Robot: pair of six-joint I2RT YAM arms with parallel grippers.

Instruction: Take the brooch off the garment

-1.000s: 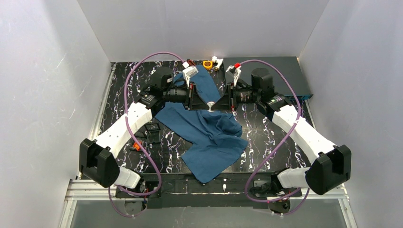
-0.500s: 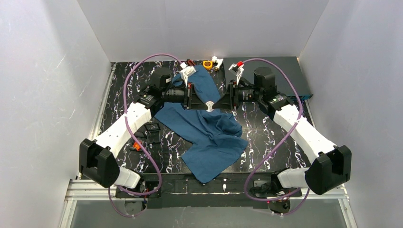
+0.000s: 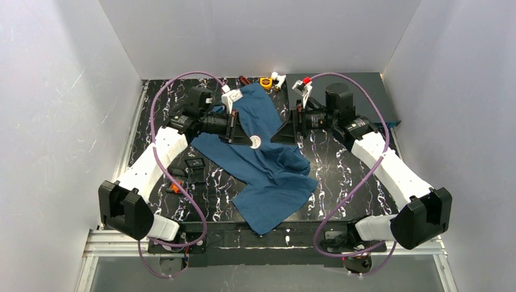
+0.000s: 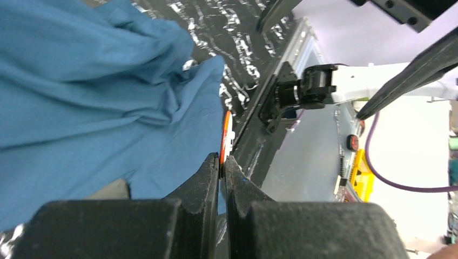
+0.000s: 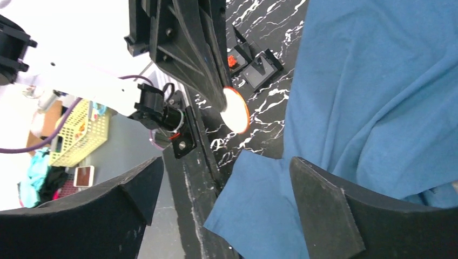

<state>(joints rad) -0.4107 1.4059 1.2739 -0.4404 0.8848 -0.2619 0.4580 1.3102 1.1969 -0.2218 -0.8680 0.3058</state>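
The brooch [image 3: 256,142], a small round white disc with an orange rim, is pinched at its edge in my left gripper [image 3: 251,140], which is shut on it above the garment [image 3: 271,173]. The left wrist view shows the brooch [image 4: 226,137] edge-on between the closed fingertips [image 4: 214,167], with the teal-blue garment [image 4: 81,81] below it. From the right wrist the brooch [image 5: 236,110] hangs in the air with no cloth on it, beside the garment [image 5: 378,81]. My right gripper [image 5: 224,175] stands wide open and empty, facing the brooch from the right [image 3: 278,135].
Small black holders [image 3: 195,164] and an orange bit [image 3: 174,187] lie left of the garment. A yellow item [image 3: 266,81] and small white parts sit at the back edge. A dark grey board [image 3: 365,91] covers the back right corner.
My right gripper has opened and stayed in place. The left gripper has moved left and nearer with the brooch. The cloth below the grippers still lies rumpled.
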